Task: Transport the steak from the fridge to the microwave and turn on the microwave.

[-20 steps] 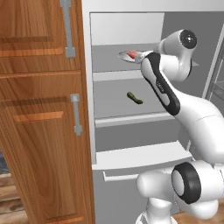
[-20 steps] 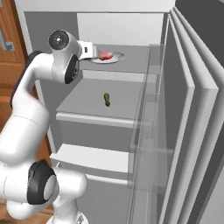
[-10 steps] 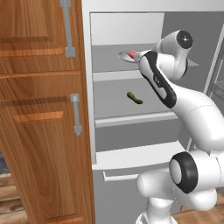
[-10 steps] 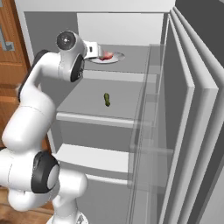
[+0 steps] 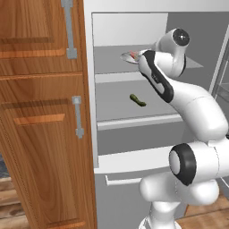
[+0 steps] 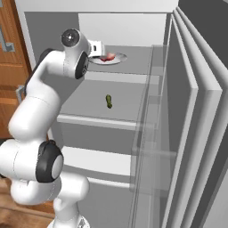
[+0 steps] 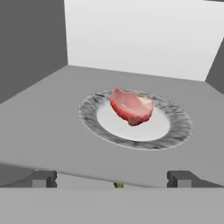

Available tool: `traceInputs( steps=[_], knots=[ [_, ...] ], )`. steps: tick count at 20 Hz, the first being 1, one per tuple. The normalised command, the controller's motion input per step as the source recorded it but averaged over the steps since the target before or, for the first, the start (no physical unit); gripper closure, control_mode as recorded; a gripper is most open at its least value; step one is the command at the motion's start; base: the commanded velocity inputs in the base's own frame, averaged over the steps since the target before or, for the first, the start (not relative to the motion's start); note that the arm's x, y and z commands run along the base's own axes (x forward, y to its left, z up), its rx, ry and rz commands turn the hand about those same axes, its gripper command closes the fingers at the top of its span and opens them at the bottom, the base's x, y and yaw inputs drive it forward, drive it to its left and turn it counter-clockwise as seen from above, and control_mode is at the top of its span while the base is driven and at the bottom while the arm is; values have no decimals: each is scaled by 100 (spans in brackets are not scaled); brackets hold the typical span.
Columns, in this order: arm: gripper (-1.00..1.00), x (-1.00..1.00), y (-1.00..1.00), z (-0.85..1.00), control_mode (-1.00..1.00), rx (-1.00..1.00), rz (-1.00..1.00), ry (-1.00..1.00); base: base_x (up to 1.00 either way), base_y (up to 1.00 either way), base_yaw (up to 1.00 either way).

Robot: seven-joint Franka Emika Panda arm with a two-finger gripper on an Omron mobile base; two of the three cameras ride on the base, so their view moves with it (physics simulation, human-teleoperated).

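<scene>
my gripper [image 7: 111, 178] is wide open and holds nothing, right in front of the top fridge [image 5: 134, 33] shelf. the steak [image 7: 130, 107] lies on a plate [image 7: 175, 127] there, not touched.

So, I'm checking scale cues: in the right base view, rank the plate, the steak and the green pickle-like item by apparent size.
1. Grey-rimmed round plate, largest.
2. Red-pink raw steak and small dark green pickle-like item: both look similarly small, and the steak is partly hidden by the arm, so unranked.
</scene>
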Motion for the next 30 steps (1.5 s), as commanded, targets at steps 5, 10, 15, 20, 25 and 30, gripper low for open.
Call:
traceInputs(
  steps=[5, 10, 15, 20, 25, 30],
  knots=[
    [-100, 34, -1, 0, -100, 0, -1, 9, 0, 0, 0],
    [-100, 33, -1, 0, -100, 2, 0, 7, 0, 0, 0],
    [-100, 25, -5, -11, -100, 3, 0, 9, 0, 0, 0],
    [-100, 16, -1, -17, -100, 0, 0, 0, 0, 0, 0],
    [-100, 9, 0, -18, -100, 0, 0, -5, 0, 0, 0],
    [-100, 13, 0, -10, -100, 0, 0, -6, 0, 0, 0]
  ],
)
